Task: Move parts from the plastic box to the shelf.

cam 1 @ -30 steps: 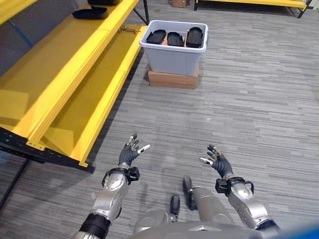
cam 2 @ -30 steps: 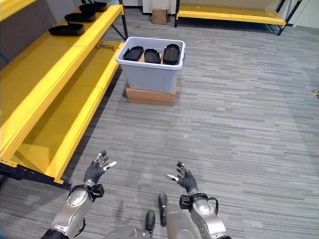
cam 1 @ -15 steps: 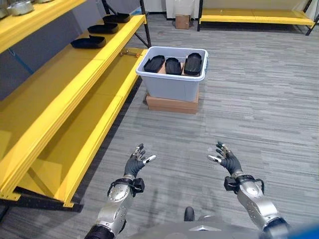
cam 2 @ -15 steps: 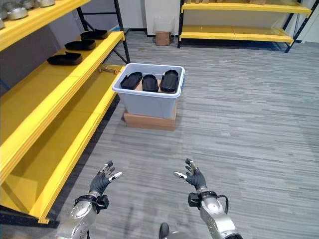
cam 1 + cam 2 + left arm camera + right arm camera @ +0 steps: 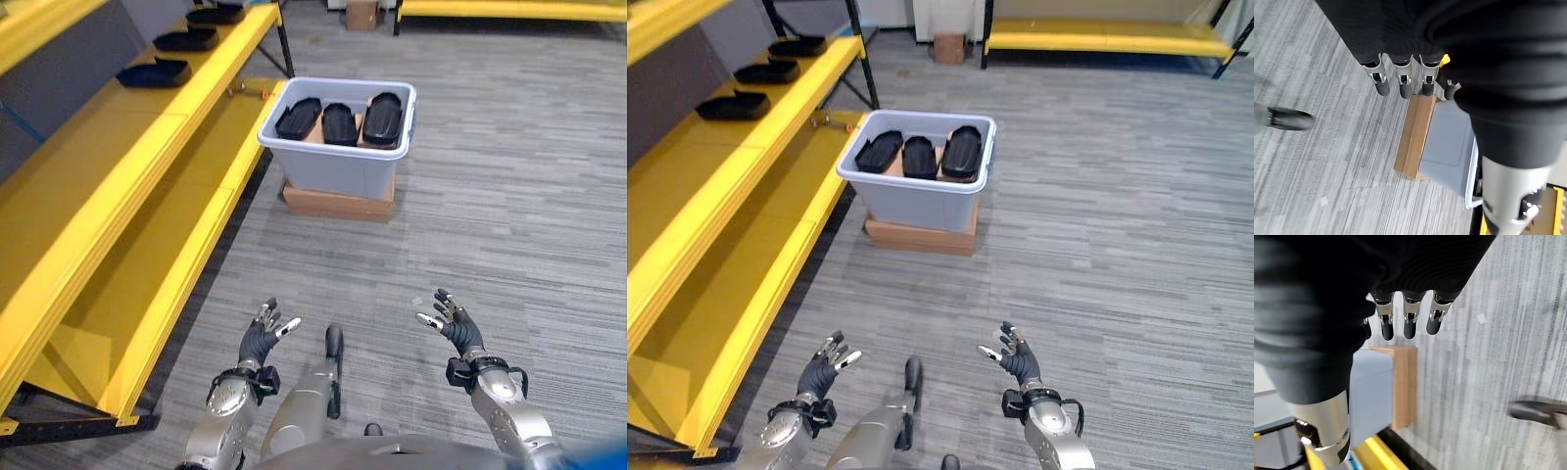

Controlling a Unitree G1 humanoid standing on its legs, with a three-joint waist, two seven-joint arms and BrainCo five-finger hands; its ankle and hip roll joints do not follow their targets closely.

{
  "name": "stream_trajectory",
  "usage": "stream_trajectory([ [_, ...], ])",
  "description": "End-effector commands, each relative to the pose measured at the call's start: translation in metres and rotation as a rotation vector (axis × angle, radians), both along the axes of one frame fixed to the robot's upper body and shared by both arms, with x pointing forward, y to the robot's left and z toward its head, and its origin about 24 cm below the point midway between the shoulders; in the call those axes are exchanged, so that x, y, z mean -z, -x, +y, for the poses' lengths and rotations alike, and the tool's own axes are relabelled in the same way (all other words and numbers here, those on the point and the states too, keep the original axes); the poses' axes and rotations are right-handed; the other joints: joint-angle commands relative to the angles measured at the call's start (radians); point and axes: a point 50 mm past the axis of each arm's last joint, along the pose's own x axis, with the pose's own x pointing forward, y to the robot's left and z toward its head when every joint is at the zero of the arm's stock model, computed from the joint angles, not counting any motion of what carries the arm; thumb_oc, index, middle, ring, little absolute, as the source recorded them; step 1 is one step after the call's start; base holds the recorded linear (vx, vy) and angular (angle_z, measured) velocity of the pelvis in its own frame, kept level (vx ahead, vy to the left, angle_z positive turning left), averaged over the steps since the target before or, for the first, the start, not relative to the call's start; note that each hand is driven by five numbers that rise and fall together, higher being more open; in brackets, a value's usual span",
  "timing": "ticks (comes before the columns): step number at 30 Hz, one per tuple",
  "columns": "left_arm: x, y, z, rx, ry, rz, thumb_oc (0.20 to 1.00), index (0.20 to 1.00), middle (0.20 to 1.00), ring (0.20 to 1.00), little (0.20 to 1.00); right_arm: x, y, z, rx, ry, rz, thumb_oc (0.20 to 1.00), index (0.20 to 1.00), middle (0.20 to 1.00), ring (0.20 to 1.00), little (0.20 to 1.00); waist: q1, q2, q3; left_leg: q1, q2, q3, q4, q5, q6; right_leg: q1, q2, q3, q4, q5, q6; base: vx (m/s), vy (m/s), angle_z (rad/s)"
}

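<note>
Three black parts (image 5: 340, 122) lie side by side in the plastic box (image 5: 338, 166), long axes pointing away from the robot, lower ends hidden by its rim, while the left hand (image 5: 260, 338) and right hand (image 5: 451, 323) hover spread and empty, well short of the box.

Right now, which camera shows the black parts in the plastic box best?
The right eye view: three black parts lie side by side in the open plastic box. The left eye view matches. The wrist views catch the box's wall, no parts.
</note>
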Motion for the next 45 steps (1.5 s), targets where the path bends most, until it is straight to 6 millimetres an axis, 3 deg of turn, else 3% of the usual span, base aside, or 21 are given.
stream_trajectory([
  [1, -0.019, -0.011, 0.004, 0.006, -0.019, -0.113, 1.000, 1.000, 1.000, 1.000, 1.000, -0.014, 0.001, 0.009, -0.020, -0.036, -0.083, 1.000, 1.000, 1.000, 1.000, 1.000, 0.016, -0.004, -0.041, 0.080, 0.037, -0.009, 0.011, 0.240, -0.016, -0.095, -0.015, -0.022, 0.021, 0.142, 0.118, 0.24, 0.163, -0.54],
  [3, -0.018, -0.010, 0.005, 0.004, -0.022, -0.108, 1.000, 1.000, 1.000, 1.000, 1.000, -0.010, 0.005, 0.013, -0.028, -0.048, -0.064, 1.000, 1.000, 1.000, 1.000, 1.000, 0.015, -0.003, -0.067, 0.102, 0.044, -0.016, 0.011, 0.242, -0.019, -0.081, -0.025, -0.023, 0.023, 0.118, 0.120, 0.28, 0.211, -0.65],
  [7, -0.021, -0.013, 0.009, -0.027, -0.028, -0.120, 1.000, 1.000, 1.000, 1.000, 1.000, -0.009, 0.006, 0.018, -0.018, -0.080, -0.058, 1.000, 1.000, 1.000, 1.000, 1.000, 0.021, -0.028, -0.089, 0.161, 0.036, 0.008, 0.020, 0.199, 0.017, -0.048, -0.085, -0.020, 0.033, 0.096, 0.146, 0.22, 0.216, -0.31],
  [12, -0.029, -0.022, 0.020, -0.068, -0.050, -0.144, 1.000, 1.000, 1.000, 1.000, 1.000, -0.016, -0.004, 0.022, -0.030, -0.082, -0.095, 1.000, 1.000, 1.000, 1.000, 1.000, 0.043, -0.062, -0.100, 0.134, 0.003, 0.014, 0.139, 0.091, 0.063, -0.082, -0.168, -0.017, 0.108, 0.123, 0.198, 0.19, 0.271, -0.11],
  [14, -0.034, -0.027, 0.026, -0.075, -0.084, -0.164, 1.000, 1.000, 1.000, 1.000, 1.000, -0.018, -0.007, 0.026, -0.029, -0.098, -0.106, 1.000, 1.000, 1.000, 1.000, 1.000, 0.043, -0.064, -0.094, 0.160, -0.019, 0.001, 0.136, 0.063, 0.085, -0.162, -0.187, -0.022, 0.276, 0.201, 0.225, 0.19, 0.379, 0.24],
  [15, -0.045, -0.038, 0.030, -0.045, -0.142, -0.208, 1.000, 1.000, 1.000, 1.000, 1.000, -0.021, -0.009, 0.030, -0.040, -0.112, -0.122, 1.000, 1.000, 1.000, 1.000, 1.000, 0.012, -0.041, -0.061, 0.217, -0.016, -0.018, 0.103, 0.058, 0.100, -0.268, -0.175, -0.051, 0.506, 0.277, 0.218, 0.21, 0.444, 0.27],
  [16, -0.047, -0.041, 0.028, -0.026, -0.152, -0.223, 1.000, 1.000, 1.000, 1.000, 1.000, -0.020, -0.008, 0.031, -0.041, -0.118, -0.118, 1.000, 1.000, 1.000, 1.000, 1.000, -0.006, -0.019, -0.049, 0.273, -0.004, -0.025, 0.067, 0.051, 0.101, -0.346, -0.160, -0.114, 0.557, 0.233, 0.195, 0.24, 0.431, 0.11],
  [17, -0.047, -0.042, 0.027, -0.016, -0.159, -0.228, 1.000, 1.000, 1.000, 1.000, 1.000, -0.019, -0.007, 0.030, -0.040, -0.118, -0.115, 1.000, 1.000, 1.000, 1.000, 1.000, -0.021, -0.014, -0.041, 0.295, -0.003, -0.036, 0.054, 0.053, 0.100, -0.381, -0.132, -0.122, 0.558, 0.214, 0.187, 0.28, 0.234, 0.28],
  [18, -0.048, -0.044, 0.028, -0.013, -0.164, -0.233, 1.000, 1.000, 1.000, 1.000, 1.000, -0.019, -0.006, 0.028, -0.035, -0.120, -0.116, 1.000, 1.000, 1.000, 1.000, 1.000, -0.037, -0.013, -0.029, 0.335, -0.006, -0.044, 0.026, 0.057, 0.097, -0.414, -0.096, -0.155, 0.496, 0.180, 0.171, 0.23, 0.109, 0.70],
  [21, -0.047, -0.044, 0.027, -0.028, -0.155, -0.228, 1.000, 1.000, 1.000, 1.000, 1.000, -0.019, -0.007, 0.028, -0.038, -0.116, -0.111, 1.000, 1.000, 1.000, 1.000, 1.000, -0.049, -0.030, -0.028, 0.380, -0.026, -0.052, 0.011, 0.038, 0.091, -0.459, -0.061, -0.197, 0.309, 0.225, 0.179, 0.25, 0.025, 0.45],
  [22, -0.046, -0.044, 0.027, -0.035, -0.151, -0.226, 1.000, 1.000, 1.000, 1.000, 1.000, -0.020, -0.008, 0.028, -0.044, -0.111, -0.117, 1.000, 1.000, 1.000, 1.000, 1.000, -0.048, -0.037, -0.029, 0.393, -0.032, -0.050, 0.011, 0.028, 0.089, -0.470, -0.069, -0.227, 0.234, 0.252, 0.185, 0.21, -0.021, 0.41],
  [27, -0.036, -0.034, 0.022, -0.006, -0.129, -0.187, 1.000, 1.000, 1.000, 1.000, 1.000, -0.019, -0.005, 0.026, -0.046, -0.106, -0.110, 1.000, 1.000, 1.000, 1.000, 1.000, -0.061, -0.053, -0.038, 0.454, -0.037, -0.066, 0.011, -0.023, 0.079, -0.415, -0.078, -0.225, 0.094, 0.305, 0.191, 0.24, -0.061, 0.09],
  [31, -0.028, -0.029, 0.012, 0.016, -0.091, -0.157, 1.000, 1.000, 1.000, 1.000, 1.000, -0.019, -0.004, 0.022, -0.033, -0.105, -0.112, 1.000, 1.000, 1.000, 1.000, 1.000, -0.060, -0.048, -0.071, 0.469, -0.022, -0.063, 0.058, -0.063, 0.065, -0.359, -0.079, -0.198, 0.069, 0.300, 0.171, 0.29, -0.059, 0.14],
  [37, -0.023, -0.024, 0.007, 0.002, -0.051, -0.131, 1.000, 1.000, 1.000, 1.000, 1.000, -0.021, -0.004, 0.015, -0.015, -0.094, -0.118, 1.000, 1.000, 1.000, 1.000, 1.000, -0.065, -0.037, -0.085, 0.463, 0.016, -0.065, 0.108, -0.056, 0.027, -0.318, -0.074, -0.197, 0.065, 0.263, 0.148, 0.17, -0.073, -0.01],
  [38, -0.023, -0.024, 0.007, 0.001, -0.045, -0.129, 1.000, 1.000, 1.000, 1.000, 1.000, -0.021, -0.004, 0.015, -0.014, -0.095, -0.116, 1.000, 1.000, 1.000, 1.000, 1.000, -0.067, -0.036, -0.085, 0.457, 0.021, -0.060, 0.130, -0.054, 0.018, -0.313, -0.074, -0.198, 0.064, 0.254, 0.144, 0.12, -0.113, 0.03],
  [39, -0.023, -0.025, 0.006, 0.003, -0.041, -0.132, 1.000, 1.000, 1.000, 1.000, 1.000, -0.021, -0.004, 0.013, -0.013, -0.087, -0.118, 1.000, 1.000, 1.000, 1.000, 1.000, -0.070, -0.043, -0.071, 0.403, 0.024, -0.043, 0.261, -0.015, -0.019, -0.290, -0.078, -0.197, 0.057, 0.241, 0.133, 0.07, -0.086, 0.09],
  [40, -0.023, -0.025, 0.006, 0.003, -0.041, -0.132, 1.000, 1.000, 1.000, 1.000, 1.000, -0.021, -0.004, 0.013, -0.013, -0.087, -0.118, 1.000, 1.000, 1.000, 1.000, 1.000, -0.071, -0.042, -0.073, 0.397, 0.025, -0.044, 0.269, -0.019, -0.019, -0.292, -0.077, -0.198, 0.057, 0.241, 0.133, 0.04, -0.095, 0.21],
  [41, -0.023, -0.025, 0.006, -0.002, -0.034, -0.131, 1.000, 1.000, 1.000, 1.000, 1.000, -0.022, -0.006, 0.011, -0.012, -0.085, -0.122, 1.000, 1.000, 1.000, 1.000, 1.000, -0.068, -0.050, -0.059, 0.342, 0.020, -0.043, 0.382, 0.016, -0.037, -0.278, -0.082, -0.198, 0.053, 0.237, 0.127, 0.01, -0.074, 0.40],
  [43, -0.022, -0.024, 0.007, -0.011, -0.030, -0.132, 1.000, 1.000, 1.000, 1.000, 1.000, -0.025, -0.007, 0.008, -0.021, -0.067, -0.136, 1.000, 1.000, 1.000, 1.000, 1.000, -0.042, -0.070, -0.020, 0.221, -0.022, -0.061, 0.571, 0.068, -0.047, -0.252, -0.097, -0.188, 0.051, 0.227, 0.112, 0.07, -0.100, 0.32],
  [44, -0.020, -0.020, 0.008, -0.023, -0.023, -0.116, 1.000, 1.000, 1.000, 1.000, 1.000, -0.027, -0.009, 0.006, -0.021, -0.047, -0.142, 1.000, 1.000, 1.000, 1.000, 1.000, -0.033, -0.082, -0.019, 0.175, -0.001, -0.047, 0.474, 0.031, -0.011, -0.238, -0.115, -0.181, 0.046, 0.223, 0.118, 0.21, 0.014, -0.05],
  [45, -0.017, -0.017, 0.009, -0.024, -0.031, -0.102, 1.000, 1.000, 1.000, 1.000, 1.000, -0.027, -0.010, 0.006, -0.009, -0.034, -0.152, 1.000, 1.000, 1.000, 1.000, 1.000, -0.019, -0.084, -0.025, 0.149, 0.045, -0.080, 0.286, 0.040, 0.003, -0.228, -0.113, -0.159, 0.041, 0.211, 0.125, 0.20, 0.054, -0.18],
])
